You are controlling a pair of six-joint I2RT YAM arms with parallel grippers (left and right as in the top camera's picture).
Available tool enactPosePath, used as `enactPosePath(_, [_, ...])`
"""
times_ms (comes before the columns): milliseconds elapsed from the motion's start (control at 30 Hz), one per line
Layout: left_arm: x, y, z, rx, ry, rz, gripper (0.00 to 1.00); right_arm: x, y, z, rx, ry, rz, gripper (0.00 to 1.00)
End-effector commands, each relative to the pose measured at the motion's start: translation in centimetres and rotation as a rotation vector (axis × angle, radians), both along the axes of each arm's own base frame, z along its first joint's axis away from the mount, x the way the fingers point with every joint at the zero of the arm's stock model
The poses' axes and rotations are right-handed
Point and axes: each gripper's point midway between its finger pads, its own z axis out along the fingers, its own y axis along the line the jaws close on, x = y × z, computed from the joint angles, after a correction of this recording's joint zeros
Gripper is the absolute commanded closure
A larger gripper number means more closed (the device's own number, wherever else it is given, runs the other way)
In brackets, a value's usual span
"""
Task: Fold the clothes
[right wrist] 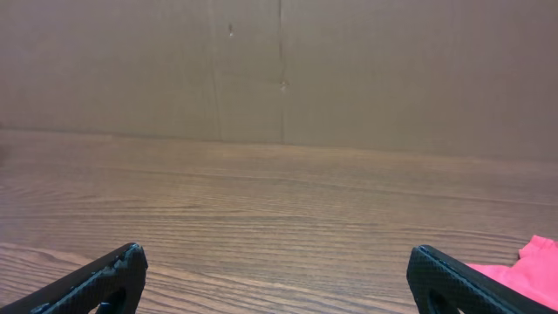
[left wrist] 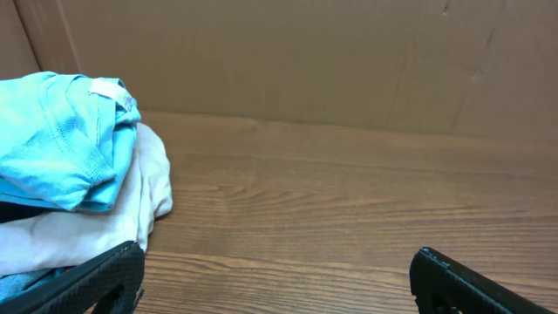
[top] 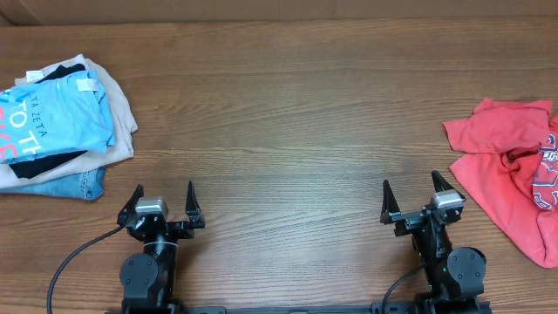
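Note:
The coral-red T-shirt (top: 506, 170) lies crumpled at the table's right edge, part of its navy-and-white logo showing; a corner of it shows in the right wrist view (right wrist: 523, 266). My right gripper (top: 411, 194) is open and empty near the front edge, left of the shirt and apart from it; in its wrist view (right wrist: 275, 283) only wood lies between the fingers. My left gripper (top: 164, 197) is open and empty near the front left (left wrist: 277, 281).
A stack of folded garments sits at the far left: a light blue printed tee (top: 54, 118) on top of beige, black and denim pieces (top: 74, 181), also in the left wrist view (left wrist: 61, 139). A cardboard wall (right wrist: 279, 70) backs the wooden table (top: 288, 113).

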Motion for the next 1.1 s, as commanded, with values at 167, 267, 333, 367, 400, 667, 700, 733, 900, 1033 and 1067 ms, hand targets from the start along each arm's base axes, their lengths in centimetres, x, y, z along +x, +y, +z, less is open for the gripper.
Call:
enactPosePath(167, [0.0, 0.0, 0.2, 0.026, -0.01, -0.008, 0.0, 0.0, -0.1, -0.1, -0.001, -0.006, -0.007, 0.0])
enactPosePath(267, [0.0, 0.0, 0.2, 0.025, -0.01, -0.008, 0.0, 0.1, -0.5, 0.0, -0.004, -0.011, -0.029, 0.0])
enactPosePath(333, [0.0, 0.0, 0.2, 0.026, -0.01, -0.008, 0.0, 0.1, -0.5, -0.1, -0.004, -0.006, -0.032, 0.0])
enactPosePath(367, [0.0, 0.0, 0.2, 0.026, -0.01, -0.008, 0.0, 0.1, -0.5, -0.1, -0.004, -0.006, -0.028, 0.0])
enactPosePath(400, [0.0, 0.0, 0.2, 0.026, -0.01, -0.008, 0.0, 0.1, -0.4, -0.2, -0.004, -0.005, -0.025, 0.0])
enactPosePath(667, [0.0, -0.1, 0.1, 0.025, -0.009, -0.013, 0.0, 0.1, -0.4, 0.0, 0.0, -0.009, -0.024, 0.0])
enactPosePath(700, [0.0, -0.2, 0.1, 0.025, -0.009, -0.013, 0.0, 0.1, -0.3, 0.0, 0.001, -0.009, -0.02, 0.0])
enactPosePath(733, [0.0, -0.2, 0.1, 0.025, -0.009, -0.014, 0.0, 0.1, -0.3, -0.1, 0.008, -0.007, -0.022, 0.0])
enactPosePath(900, [0.0, -0.2, 0.3, -0.057, -0.019, -0.008, 0.0, 0.1, -0.7, 0.4, 0.053, -0.01, -0.04, 0.0])
enactPosePath(1033, [-0.1, -0.5, 1.5, -0.148, -0.04, -0.02, 0.0, -0.1, -1.9, 2.4, 0.06, -0.05, -0.11, 0.0])
enactPosePath(1067, [-0.3, -0.7, 2.2, -0.154, -0.051, -0.034, 0.0, -0.1, -2.1, 2.8, 0.061, -0.057, -0.119, 0.0])
